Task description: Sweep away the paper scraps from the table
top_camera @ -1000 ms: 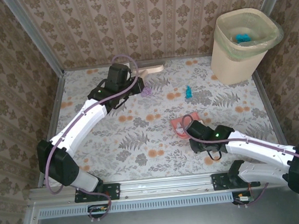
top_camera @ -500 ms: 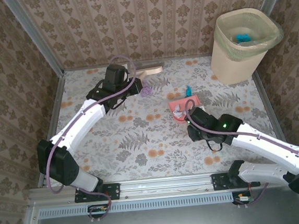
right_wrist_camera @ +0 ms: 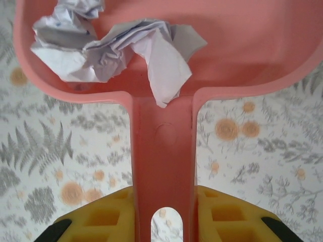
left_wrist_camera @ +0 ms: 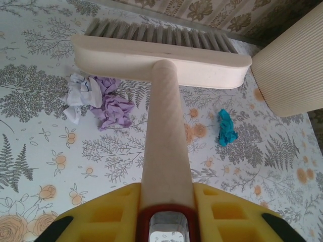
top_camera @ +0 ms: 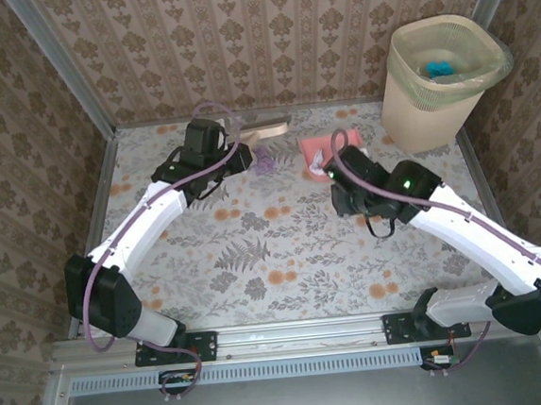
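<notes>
My left claw [left_wrist_camera: 166, 214] clamps the brush [left_wrist_camera: 161, 63] handle, paper scraps [left_wrist_camera: 103, 101] lying by its head near the table's [left_wrist_camera: 40, 151] far edge. My right claw [right_wrist_camera: 164, 212] clamps the dustpan [right_wrist_camera: 252, 45] handle, white scraps [right_wrist_camera: 101, 50] inside.

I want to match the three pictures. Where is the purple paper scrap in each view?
Top external: purple scrap lies far centre, just nearer than the brush, left of the dustpan.
Left wrist: purple scrap left of centre, below the brush, touching a white scrap.
Right wrist: this camera faces the dustpan, white paper inside.
Shared landmark: the brush for the first two; the fern-print table for all.
</notes>
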Motion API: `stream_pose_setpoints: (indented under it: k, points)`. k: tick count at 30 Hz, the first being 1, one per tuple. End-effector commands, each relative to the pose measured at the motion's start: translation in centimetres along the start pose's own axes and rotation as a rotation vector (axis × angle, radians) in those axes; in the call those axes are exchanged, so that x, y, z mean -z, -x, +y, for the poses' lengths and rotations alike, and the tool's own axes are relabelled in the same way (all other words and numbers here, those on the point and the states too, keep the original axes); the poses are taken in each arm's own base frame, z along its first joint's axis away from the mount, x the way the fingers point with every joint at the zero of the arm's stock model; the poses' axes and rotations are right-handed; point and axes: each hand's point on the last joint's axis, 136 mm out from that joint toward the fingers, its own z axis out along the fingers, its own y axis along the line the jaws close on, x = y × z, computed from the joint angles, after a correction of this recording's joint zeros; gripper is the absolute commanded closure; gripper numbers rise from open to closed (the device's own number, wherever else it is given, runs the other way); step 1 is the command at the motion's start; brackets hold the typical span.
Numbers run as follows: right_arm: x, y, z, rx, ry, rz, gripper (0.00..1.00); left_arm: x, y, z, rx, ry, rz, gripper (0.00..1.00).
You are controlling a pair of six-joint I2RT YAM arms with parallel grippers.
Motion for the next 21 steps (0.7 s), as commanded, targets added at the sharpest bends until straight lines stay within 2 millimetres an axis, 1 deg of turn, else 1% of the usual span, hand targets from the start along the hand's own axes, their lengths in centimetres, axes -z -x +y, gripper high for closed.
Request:
stream_pose_setpoints:
  k: [1, 7, 10, 13, 17, 21]
  points:
    - [0.6, 2.8, -0.8, -0.018, 0.009, -0.004, 1.00, 1.3, 1.9, -1.1, -0.019, -0.052, -0.071, 1.00]
    - [0.6, 10.3, -2.9, -0.107, -0.001, -0.076, 1.00, 1.5, 1.9, -0.9, -0.017, -0.052, -0.071, 1.00]
    - [0.6, 14.0, -5.1, -0.191, 0.004, -0.116, 1.00, 1.4, 1.9, -0.8, -0.012, -0.054, -0.069, 1.00]
    - [1.1, 17.4, -7.5, -0.251, -0.024, -0.167, 1.00, 1.2, 1.9, -1.0, -0.010, -0.067, -0.064, 1.00]
    - [1.5, 21.2, -10.3, -0.350, -0.007, -0.213, 1.00, 0.9, 1.8, -1.0, -0.009, -0.070, -0.056, 1.00]
    - [1.4, 24.1, -12.6, -0.471, 0.057, -0.261, 1.00, 0.4, 1.7, -1.2, -0.006, -0.086, -0.046, 1.00]
